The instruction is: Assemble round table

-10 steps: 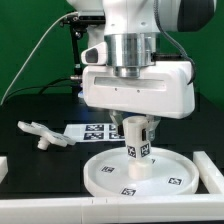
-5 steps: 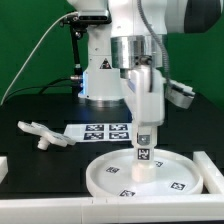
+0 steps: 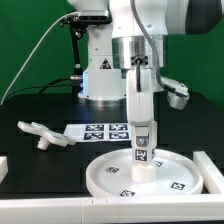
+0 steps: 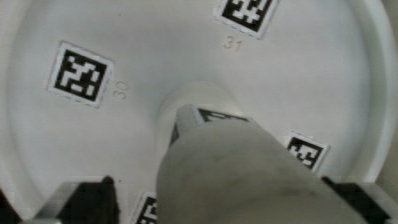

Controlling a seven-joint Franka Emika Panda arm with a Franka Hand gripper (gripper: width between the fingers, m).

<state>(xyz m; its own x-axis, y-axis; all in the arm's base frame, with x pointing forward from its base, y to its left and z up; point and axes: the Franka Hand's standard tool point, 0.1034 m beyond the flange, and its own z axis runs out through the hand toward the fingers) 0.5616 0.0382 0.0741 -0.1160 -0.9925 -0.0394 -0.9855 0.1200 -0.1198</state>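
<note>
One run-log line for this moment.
tool: opening around leg | leg: upright on hub of disc | foot piece: lying apart, exterior view's left

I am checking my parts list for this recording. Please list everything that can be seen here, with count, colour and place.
round disc: one, white with black-and-white tags, flat on the table, front centre.
leg: one, white with a tag, upright on the disc's middle, between the tool's opening fingers.
foot piece: one, white, on the table at the exterior view's left, apart from the disc.
marker board: one, white with black tags, on the table behind the disc.
table: one, black, under everything.
front bar: one, white, along the table's near edge.
backdrop: one, green, behind the scene.
arm: one, white, above the disc.
tool: one, white, pointing down, opening around the leg.
</note>
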